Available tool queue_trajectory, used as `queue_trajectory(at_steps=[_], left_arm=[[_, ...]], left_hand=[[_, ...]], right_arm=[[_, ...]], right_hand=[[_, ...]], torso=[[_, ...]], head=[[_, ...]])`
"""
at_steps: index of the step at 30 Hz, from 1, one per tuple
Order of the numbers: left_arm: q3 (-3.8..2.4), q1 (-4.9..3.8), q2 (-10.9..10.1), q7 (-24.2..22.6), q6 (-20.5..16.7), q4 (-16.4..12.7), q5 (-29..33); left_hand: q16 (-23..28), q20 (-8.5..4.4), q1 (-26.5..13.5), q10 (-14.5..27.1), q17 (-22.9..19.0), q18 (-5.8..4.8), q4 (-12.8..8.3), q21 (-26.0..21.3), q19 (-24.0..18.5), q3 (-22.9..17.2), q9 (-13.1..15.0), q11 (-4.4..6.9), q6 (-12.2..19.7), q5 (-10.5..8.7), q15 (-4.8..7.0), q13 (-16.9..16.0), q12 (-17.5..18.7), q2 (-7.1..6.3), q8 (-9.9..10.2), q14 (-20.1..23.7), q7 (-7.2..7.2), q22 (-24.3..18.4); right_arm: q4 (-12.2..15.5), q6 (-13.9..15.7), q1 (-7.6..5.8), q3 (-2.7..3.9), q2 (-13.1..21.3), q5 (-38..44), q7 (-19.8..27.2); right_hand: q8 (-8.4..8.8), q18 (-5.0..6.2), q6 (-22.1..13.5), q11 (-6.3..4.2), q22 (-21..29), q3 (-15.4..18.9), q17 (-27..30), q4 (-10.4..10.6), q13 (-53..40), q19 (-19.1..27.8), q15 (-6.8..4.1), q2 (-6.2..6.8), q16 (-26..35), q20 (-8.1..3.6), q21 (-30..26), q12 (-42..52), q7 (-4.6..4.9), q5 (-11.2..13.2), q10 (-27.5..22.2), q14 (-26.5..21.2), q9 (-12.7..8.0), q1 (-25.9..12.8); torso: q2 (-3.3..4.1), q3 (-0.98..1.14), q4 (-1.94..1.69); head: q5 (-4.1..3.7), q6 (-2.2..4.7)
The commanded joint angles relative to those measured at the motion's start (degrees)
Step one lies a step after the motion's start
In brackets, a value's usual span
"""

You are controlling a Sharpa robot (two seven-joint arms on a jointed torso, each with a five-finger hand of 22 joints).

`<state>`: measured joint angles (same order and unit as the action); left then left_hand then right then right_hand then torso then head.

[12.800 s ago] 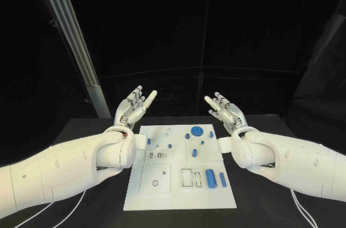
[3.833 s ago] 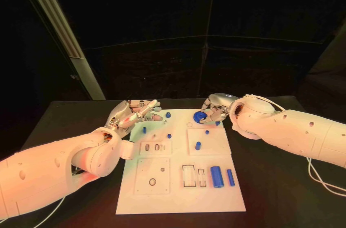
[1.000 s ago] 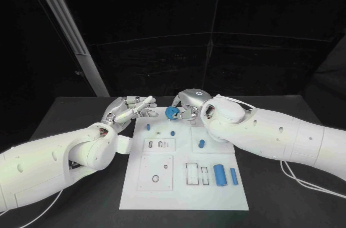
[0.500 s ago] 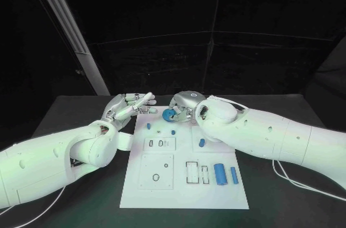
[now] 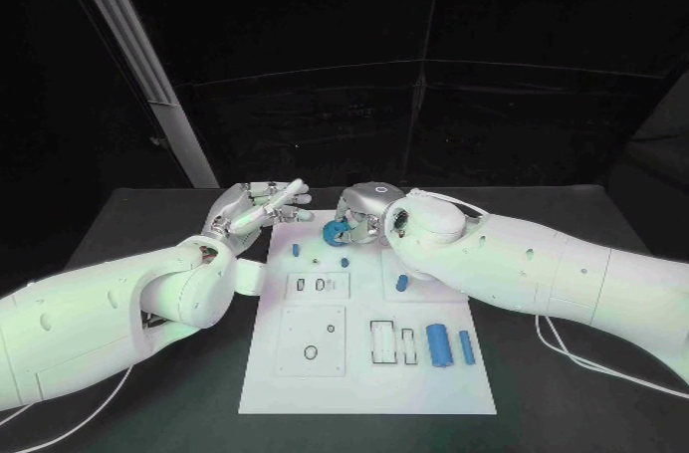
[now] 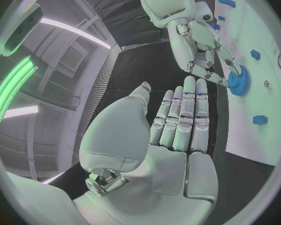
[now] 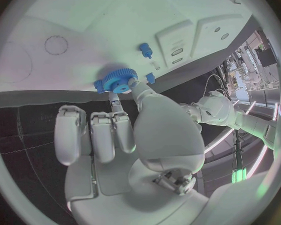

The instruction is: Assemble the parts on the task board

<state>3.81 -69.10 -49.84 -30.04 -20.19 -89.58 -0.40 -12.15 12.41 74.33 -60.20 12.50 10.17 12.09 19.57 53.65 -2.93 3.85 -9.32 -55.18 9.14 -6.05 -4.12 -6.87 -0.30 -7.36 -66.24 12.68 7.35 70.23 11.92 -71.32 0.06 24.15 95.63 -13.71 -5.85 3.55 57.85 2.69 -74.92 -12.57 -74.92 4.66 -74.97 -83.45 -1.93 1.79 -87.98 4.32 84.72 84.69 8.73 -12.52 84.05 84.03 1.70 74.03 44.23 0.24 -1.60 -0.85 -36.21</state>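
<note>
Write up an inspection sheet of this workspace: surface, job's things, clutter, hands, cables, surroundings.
Surface: black table, with the white task board in the middle.
Job's things: blue gear at the board's far end, pinched by the right hand; small blue parts and two blue cylinders on the board.
Clutter: nothing seen.
Hands: right hand holds the gear in its fingertips; left hand holds nothing, fingers straight, at the board's far left corner.
Cables: white cables run on the table beside the right arm.
Surroundings: dark backdrop; a pale metal rail stands behind the table.
</note>
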Motion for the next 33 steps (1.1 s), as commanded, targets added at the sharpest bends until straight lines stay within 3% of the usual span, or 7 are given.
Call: queue_trajectory(at_steps=[1,7,11,16,26,33], left_arm=[[-0.04,-0.16,0.1,-0.7,0.2,0.0,0.2],[-0.03,-0.22,0.1,-0.6,0.3,0.0,0.2],[-0.03,-0.24,0.1,-0.5,0.4,0.0,0.2],[-0.03,-0.25,0.2,-0.4,0.4,0.1,0.2],[-0.03,-0.25,0.3,-0.3,0.5,0.2,0.2],[-0.03,-0.26,0.3,-0.1,0.5,0.2,0.2]], left_hand=[[0.3,0.23,0.1,-0.1,0.1,0.32,-0.2,-0.2,0.0,0.1,0.0,-0.02,-0.2,-0.22,-0.19,0.1,0.2,0.49,0.3,0.1,-0.05,-0.1],[0.3,0.23,0.1,-0.1,0.1,0.32,-0.2,-0.2,0.0,0.1,0.0,-0.02,-0.2,-0.22,-0.19,0.1,0.2,0.49,0.3,0.1,-0.05,-0.1],[0.3,0.23,0.1,-0.1,0.1,0.32,-0.2,-0.2,0.0,0.1,0.0,-0.02,-0.2,-0.22,-0.19,0.1,0.2,0.49,0.3,0.1,-0.05,-0.1],[0.4,0.24,0.0,-0.1,0.1,0.31,-0.2,-0.2,0.0,0.2,0.0,-0.04,-0.2,-0.24,-0.2,0.1,0.2,0.51,0.3,0.1,-0.03,-0.1],[0.4,0.24,0.0,-0.1,0.1,0.31,-0.2,-0.2,0.0,0.2,0.0,-0.04,-0.2,-0.24,-0.2,0.1,0.2,0.51,0.3,0.1,-0.03,-0.1],[0.4,0.24,0.0,-0.1,0.1,0.31,-0.2,-0.2,0.0,0.2,0.0,-0.04,-0.2,-0.24,-0.2,0.1,0.2,0.51,0.3,0.1,-0.03,-0.1]], right_arm=[[0.0,-1.7,0.02,-0.05,-0.1,-0.1,0.1],[0.0,-1.4,0.04,-0.06,-0.1,-0.1,0.1],[0.0,-1.4,0.05,-0.06,-0.1,-0.1,0.1],[0.1,-1.0,0.05,-0.07,0.1,-0.1,0.1],[0.4,-0.6,0.06,-0.07,0.6,-0.6,0.8],[0.2,-4.1,0.06,-0.08,0.8,-2.3,1.5]], right_hand=[[0.44,-0.58,0.4,0.42,0.0,0.3,-10.3,-0.1,-9.9,0.1,0.52,0.54,-0.1,0.45,0.1,-0.4,-0.59,0.1,3.1,4.9,2.1,-0.7],[2.27,-0.56,-2.7,1.04,0.2,2.2,-10.2,0.5,-9.1,0.3,1.26,2.24,0.0,1.08,0.0,-1.5,0.12,1.0,2.5,4.9,2.0,-2.6],[2.23,-0.51,-4.4,1.45,0.3,4.2,-10.2,1.7,-8.7,0.4,1.68,2.78,0.0,1.56,-0.1,-2.0,0.47,3.6,2.2,4.9,2.2,-4.7],[2.16,-0.48,-5.1,1.65,0.4,6.5,-10.1,4.1,-8.5,0.5,1.9,2.95,0.0,1.78,-0.1,-2.3,0.68,4.6,1.9,4.9,2.3,-7.3],[1.95,-0.48,-4.9,1.66,0.3,8.3,-10.2,5.9,-8.7,0.5,1.94,2.49,0.0,1.83,-0.1,-2.1,0.65,3.6,2.0,4.9,2.4,-8.4],[2.09,-0.46,-5.1,1.69,0.4,8.9,-10.1,6.5,-8.6,0.5,1.95,2.16,0.0,1.82,-0.1,-2.2,0.68,3.8,2.0,4.9,2.4,-8.6]], torso=[[-0.02,0.01,0.03],[-0.02,0.02,0.01],[0.0,0.06,0.0],[-0.02,0.08,0.06],[-0.01,0.08,0.07],[-0.02,0.01,0.08]], head=[[0.05,-0.06],[0.1,-0.1],[0.12,-0.2],[0.13,-0.17],[0.05,-0.17],[-0.04,-0.21]])
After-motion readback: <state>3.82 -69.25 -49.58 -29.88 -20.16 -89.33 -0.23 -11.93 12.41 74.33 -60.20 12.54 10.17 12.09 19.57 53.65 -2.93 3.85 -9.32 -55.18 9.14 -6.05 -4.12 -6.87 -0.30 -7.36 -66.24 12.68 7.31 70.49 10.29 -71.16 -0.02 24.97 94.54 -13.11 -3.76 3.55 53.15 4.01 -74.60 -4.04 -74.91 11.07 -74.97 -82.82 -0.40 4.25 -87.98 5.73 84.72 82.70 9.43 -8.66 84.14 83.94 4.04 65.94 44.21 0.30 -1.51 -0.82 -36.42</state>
